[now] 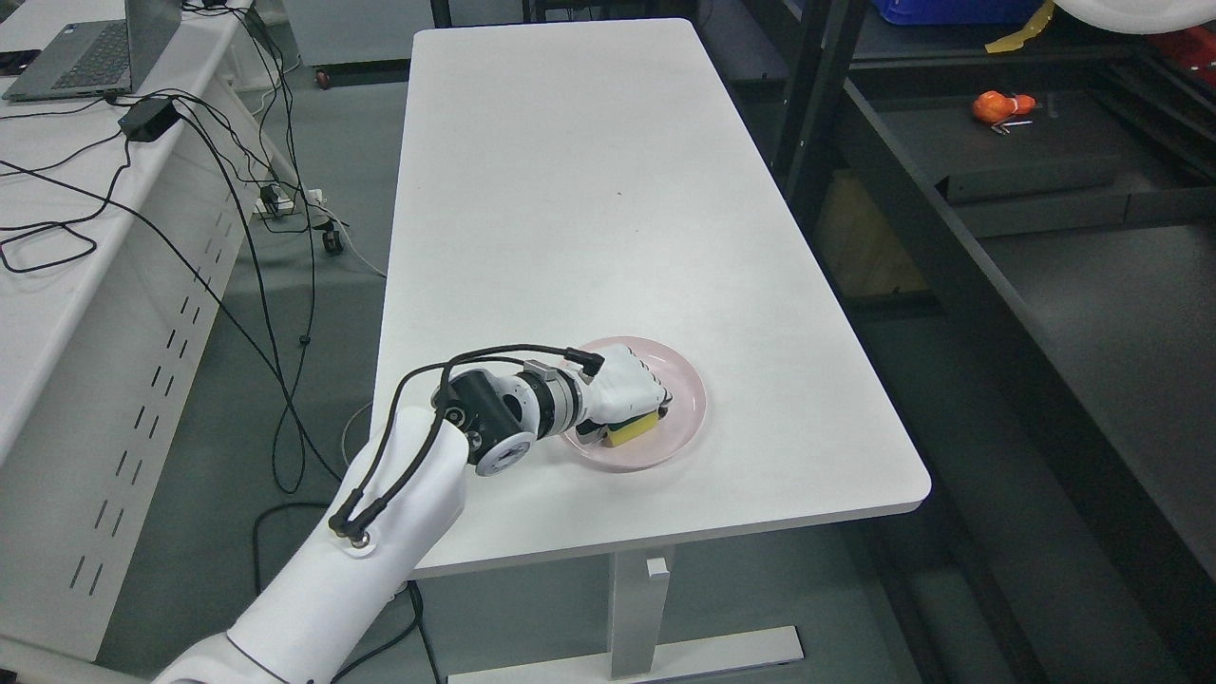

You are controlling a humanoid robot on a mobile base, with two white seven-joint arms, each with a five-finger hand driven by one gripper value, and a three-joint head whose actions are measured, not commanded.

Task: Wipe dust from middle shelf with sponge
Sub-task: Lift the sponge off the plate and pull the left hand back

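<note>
1. A white table (608, 190) fills the middle of the head view, running from the near edge away toward the top of the picture.
2. A shallow pink plate (689, 399) sits on the table near the middle of its near end.
3. A yellow sponge (635, 429) with a dark upper layer lies in the plate, toward the plate's near left side.
4. The robot's white left arm comes in from the lower left, with black cables looped along its forearm and wrist.
5. The left hand (627, 385) rests over the sponge inside the plate, its fingers curled down around the sponge's top and sides; it appears to be gripping it, though the fingertips are hidden beneath the hand.
6. The sponge seems to touch the plate, but the angle makes this hard to confirm.
7. A dark metal shelf unit (1045, 237) stands just right of the table, well apart from the hand.
8. A small orange object (996, 106) lies on one of its shelves, far back.
9. On the left, a white desk (57, 285) holds an open laptop (90, 52), with black cables (237, 218) trailing to the floor.
</note>
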